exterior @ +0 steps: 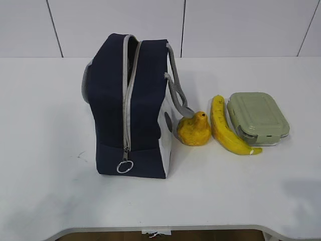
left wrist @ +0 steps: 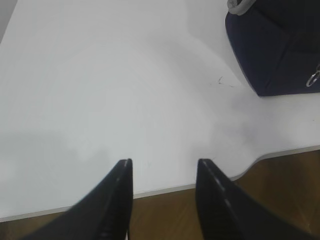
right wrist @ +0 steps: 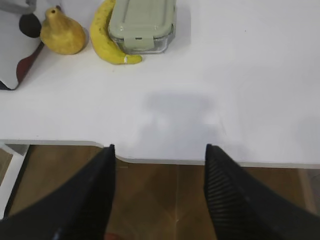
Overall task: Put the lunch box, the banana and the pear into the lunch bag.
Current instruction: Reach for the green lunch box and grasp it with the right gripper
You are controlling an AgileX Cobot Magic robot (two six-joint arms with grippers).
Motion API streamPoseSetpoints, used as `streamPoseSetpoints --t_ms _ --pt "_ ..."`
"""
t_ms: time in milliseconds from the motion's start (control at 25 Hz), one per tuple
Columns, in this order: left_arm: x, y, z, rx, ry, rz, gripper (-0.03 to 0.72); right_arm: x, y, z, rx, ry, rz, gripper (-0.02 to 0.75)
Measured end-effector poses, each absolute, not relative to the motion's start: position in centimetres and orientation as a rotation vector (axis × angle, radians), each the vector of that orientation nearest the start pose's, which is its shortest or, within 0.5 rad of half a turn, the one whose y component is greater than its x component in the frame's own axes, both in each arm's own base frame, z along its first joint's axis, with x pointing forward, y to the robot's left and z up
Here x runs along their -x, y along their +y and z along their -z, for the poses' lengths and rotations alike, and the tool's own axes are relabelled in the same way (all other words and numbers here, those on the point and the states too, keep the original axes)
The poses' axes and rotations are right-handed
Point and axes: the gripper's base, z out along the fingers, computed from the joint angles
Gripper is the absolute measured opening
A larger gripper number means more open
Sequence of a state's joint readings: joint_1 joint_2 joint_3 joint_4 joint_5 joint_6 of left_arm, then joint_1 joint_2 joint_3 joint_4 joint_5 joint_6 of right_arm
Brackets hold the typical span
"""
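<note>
Exterior view, left to right: lunch bag (exterior: 131,105) centre-left with its zipper parted, then pear (exterior: 193,129), banana (exterior: 226,128) and lunch box (exterior: 258,118) right of centre — banana's long axis runs front-to-back, tip toward the lower right. Right gripper (right wrist: 160,150) looks nearer, spread and empty; left gripper (left wrist: 164,165) is too.
</note>
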State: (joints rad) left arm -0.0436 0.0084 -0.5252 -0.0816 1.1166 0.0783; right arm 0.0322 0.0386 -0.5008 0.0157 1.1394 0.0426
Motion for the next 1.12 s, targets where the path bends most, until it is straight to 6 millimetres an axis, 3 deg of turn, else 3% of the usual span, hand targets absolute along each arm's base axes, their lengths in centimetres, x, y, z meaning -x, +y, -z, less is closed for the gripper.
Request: streamPoseSetpoints --t_ms 280,440,760,1120 --pt "0.9 -0.6 -28.0 -0.134 2.077 0.077 0.283 -3.0 0.2 -29.3 -0.024 2.252 -0.062 0.44" --pt "0.9 -0.1 -28.0 -0.128 2.079 -0.006 0.267 -5.5 0.2 -30.1 -0.026 2.34 -0.043 0.44" --pt "0.9 0.0 -28.0 -0.128 2.079 -0.012 0.255 -12.1 0.4 -29.5 -0.05 2.537 -0.041 0.44" --pt "0.9 -0.1 -28.0 -0.128 2.079 -0.002 0.245 -17.6 0.6 -30.0 -0.113 2.595 -0.055 0.439"
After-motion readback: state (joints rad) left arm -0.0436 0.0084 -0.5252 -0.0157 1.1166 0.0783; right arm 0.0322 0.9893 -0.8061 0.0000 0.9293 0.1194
